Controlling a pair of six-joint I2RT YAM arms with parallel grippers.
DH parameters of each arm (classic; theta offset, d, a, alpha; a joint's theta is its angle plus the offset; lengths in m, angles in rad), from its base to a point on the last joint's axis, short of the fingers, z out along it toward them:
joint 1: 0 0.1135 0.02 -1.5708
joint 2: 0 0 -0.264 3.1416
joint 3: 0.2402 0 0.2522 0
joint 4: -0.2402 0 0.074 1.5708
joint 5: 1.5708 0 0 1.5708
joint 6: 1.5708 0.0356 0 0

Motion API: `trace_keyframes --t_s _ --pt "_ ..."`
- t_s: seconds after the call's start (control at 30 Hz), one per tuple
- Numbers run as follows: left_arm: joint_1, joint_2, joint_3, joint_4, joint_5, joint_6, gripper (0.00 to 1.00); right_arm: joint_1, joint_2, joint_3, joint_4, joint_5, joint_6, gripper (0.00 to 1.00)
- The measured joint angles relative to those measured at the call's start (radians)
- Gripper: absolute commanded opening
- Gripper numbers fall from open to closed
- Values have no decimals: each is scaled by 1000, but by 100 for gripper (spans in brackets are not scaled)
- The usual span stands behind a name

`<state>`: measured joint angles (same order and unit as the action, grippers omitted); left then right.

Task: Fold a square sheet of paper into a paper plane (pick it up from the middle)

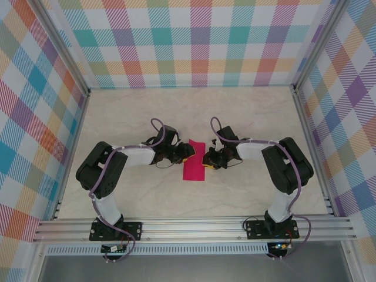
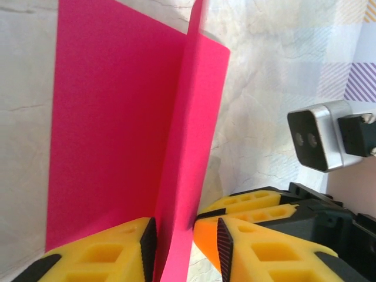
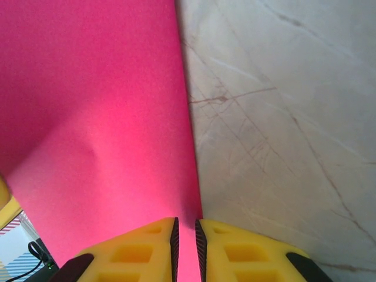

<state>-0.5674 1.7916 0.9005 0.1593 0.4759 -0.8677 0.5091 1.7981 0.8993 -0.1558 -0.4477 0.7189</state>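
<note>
The square sheet of paper (image 1: 194, 168) is a magenta-pink folded strip lying on the table between my two grippers. In the left wrist view the paper (image 2: 111, 129) lies flat with one flap standing up on edge. That flap runs between the jaws of my left gripper (image 2: 185, 236), touching the left pad; the right pad stands apart from it. My right gripper (image 3: 185, 232) sits low at the paper's (image 3: 100, 117) right edge, jaws a narrow gap apart with pink showing through. From above, the left gripper (image 1: 187, 154) and the right gripper (image 1: 207, 160) flank the strip.
The table (image 1: 135, 117) is pale marble-patterned, with checked walls on three sides and a metal rail (image 1: 194, 226) along the near edge. The right gripper's yellow fingers (image 2: 258, 208) and its wrist camera (image 2: 317, 138) sit close beside my left fingers.
</note>
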Motion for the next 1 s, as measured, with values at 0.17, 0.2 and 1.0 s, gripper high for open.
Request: trace_keyframes --t_s 0.17,0.2,1.0 --pt "0 0 -21 1 -18 -19 25 0 -32 -13 4 15 -3 29" --pt "0 0 -27 0 -22 -23 24 0 -50 -21 3 21 -6 31" --pt "0 -22 -29 -26 -13 -41 30 222 -449 -159 -53 320 -163 53"
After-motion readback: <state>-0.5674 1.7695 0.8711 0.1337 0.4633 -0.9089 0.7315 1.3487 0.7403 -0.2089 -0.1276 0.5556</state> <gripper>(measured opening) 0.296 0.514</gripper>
